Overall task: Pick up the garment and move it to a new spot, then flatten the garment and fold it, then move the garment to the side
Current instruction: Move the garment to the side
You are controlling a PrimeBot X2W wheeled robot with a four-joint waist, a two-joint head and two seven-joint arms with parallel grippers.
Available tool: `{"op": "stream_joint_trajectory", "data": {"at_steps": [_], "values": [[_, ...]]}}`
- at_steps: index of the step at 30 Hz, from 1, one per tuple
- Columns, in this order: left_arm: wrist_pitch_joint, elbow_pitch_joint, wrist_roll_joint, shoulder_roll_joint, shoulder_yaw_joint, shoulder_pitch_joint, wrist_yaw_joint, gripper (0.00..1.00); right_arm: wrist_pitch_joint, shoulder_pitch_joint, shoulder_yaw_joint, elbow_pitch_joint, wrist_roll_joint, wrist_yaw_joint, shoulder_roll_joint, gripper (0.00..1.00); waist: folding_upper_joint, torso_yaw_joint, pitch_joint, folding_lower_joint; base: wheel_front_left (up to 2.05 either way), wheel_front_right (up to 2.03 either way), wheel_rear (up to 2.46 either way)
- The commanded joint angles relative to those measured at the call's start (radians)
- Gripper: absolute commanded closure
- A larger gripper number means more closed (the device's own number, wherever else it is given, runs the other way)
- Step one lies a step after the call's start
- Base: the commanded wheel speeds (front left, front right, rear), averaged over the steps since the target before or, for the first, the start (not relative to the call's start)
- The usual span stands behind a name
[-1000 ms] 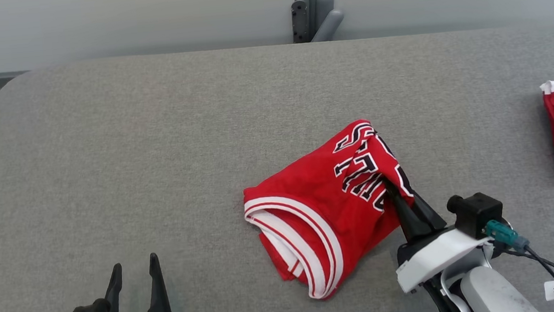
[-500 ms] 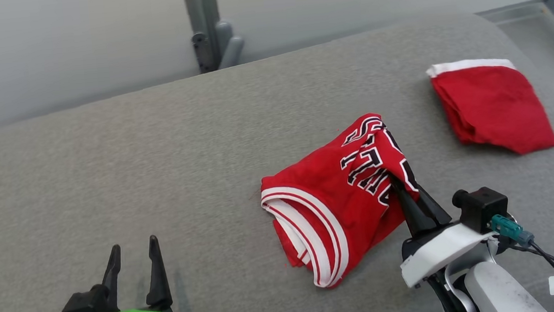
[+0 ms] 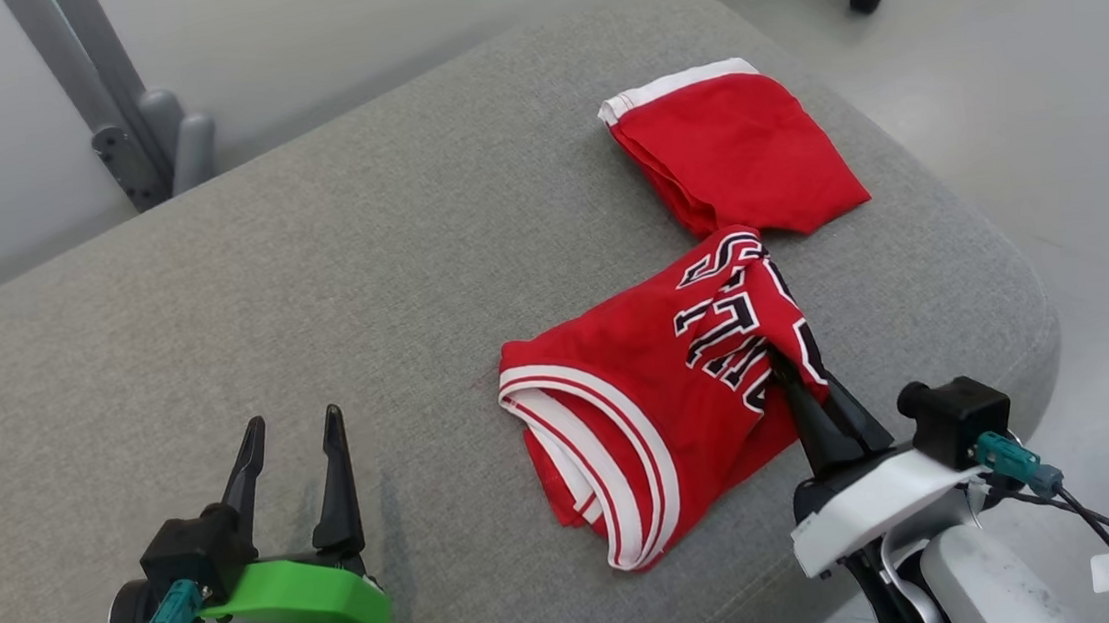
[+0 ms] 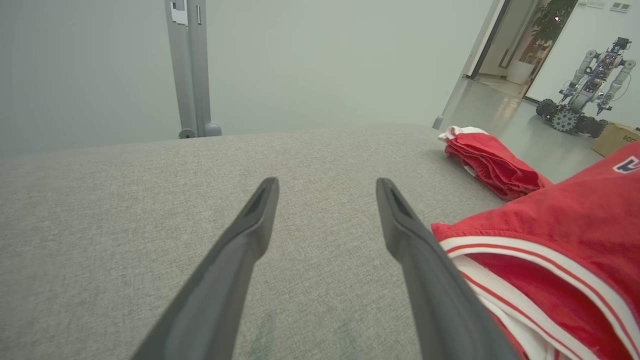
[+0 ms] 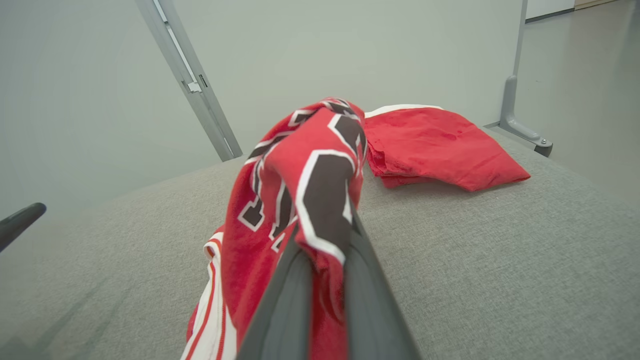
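Since a second ago my head view has swung right, and the jersey [image 3: 641, 384] has been dragged to just beside the folded red garment [image 3: 731, 145]. Left gripper [image 3: 293, 421]: jaws wide, empty, over the worktop's [image 3: 213, 311] near-left part. Jersey: bunched near the right end; soft, light and slack, so I judge the hem corners the best hold. Right gripper [image 3: 794, 386]: clamped on its lettered fold.

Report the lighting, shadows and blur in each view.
Head view: soft even light, sharp, a faint shadow beside the left gripper on the grey pad. Left wrist view: near fingers soft, doorway bright. Right wrist view: jersey blurred at the right gripper, folded red cloth sharper.
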Motion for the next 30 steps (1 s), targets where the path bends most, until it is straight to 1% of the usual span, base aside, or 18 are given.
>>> {"op": "stream_joint_trajectory", "data": {"at_steps": [1,4,7,9,12,16,21,22,25,28,30], "values": [[0.000,0.006,0.009,0.006,0.005,-0.016,-0.004,0.00,-0.004,-0.018,0.007,-0.004,-0.009,-0.001,0.006,1.00,0.0090,-0.034,0.060,0.0000,0.00,0.00,0.00],[0.000,0.008,0.021,0.006,0.008,-0.028,-0.008,0.00,-0.004,-0.075,0.036,0.015,-0.025,-0.001,-0.003,1.00,0.0090,0.002,0.086,0.0000,0.00,0.00,0.00],[0.000,0.013,0.042,0.006,0.018,-0.040,-0.014,0.00,-0.004,-0.165,0.052,0.054,-0.032,-0.001,-0.017,1.00,0.0090,0.047,0.116,0.0000,0.00,0.00,0.00],[0.000,0.017,0.056,0.006,0.020,-0.047,-0.020,0.00,-0.004,-0.237,0.044,0.086,-0.034,-0.001,-0.025,1.00,0.0090,0.083,0.137,0.0000,0.00,0.00,0.00],[0.000,0.016,0.073,0.006,0.032,-0.062,-0.026,0.00,-0.004,-0.344,-0.004,0.137,-0.043,-0.001,-0.036,1.00,0.0090,0.135,0.167,0.0000,0.00,0.00,0.00],[0.000,0.013,0.098,0.005,0.050,-0.071,-0.035,0.00,-0.004,-0.444,-0.138,0.220,-0.058,-0.001,-0.049,1.00,0.0090,0.195,0.198,0.0000,0.00,0.00,0.00],[0.000,0.012,0.117,0.005,0.067,-0.078,-0.044,0.00,-0.004,-0.504,-0.344,0.322,-0.131,-0.001,-0.100,1.00,0.0090,0.239,0.222,0.0000,0.00,0.00,0.00],[0.000,0.012,0.117,0.005,0.067,-0.078,-0.044,0.00,-0.004,-0.504,-0.344,0.322,-0.131,-0.001,-0.100,1.00,0.0090,0.239,0.222,0.0000,0.00,0.00,0.00],[0.000,0.010,0.125,0.005,0.073,-0.083,-0.048,0.00,-0.004,-0.518,-0.480,0.386,-0.192,-0.001,-0.127,1.00,0.0090,0.254,0.232,0.0000,0.00,0.00,0.00],[0.000,0.006,0.137,0.005,0.076,-0.085,-0.051,0.00,-0.004,-0.520,-0.602,0.438,-0.278,-0.001,-0.148,1.00,0.0090,0.267,0.242,0.0000,0.00,0.00,0.00],[0.000,0.004,0.143,0.005,0.079,-0.087,-0.053,0.00,-0.004,-0.514,-0.687,0.480,-0.339,-0.001,-0.151,1.00,0.0090,0.274,0.247,0.0000,0.00,0.00,0.00]]}}
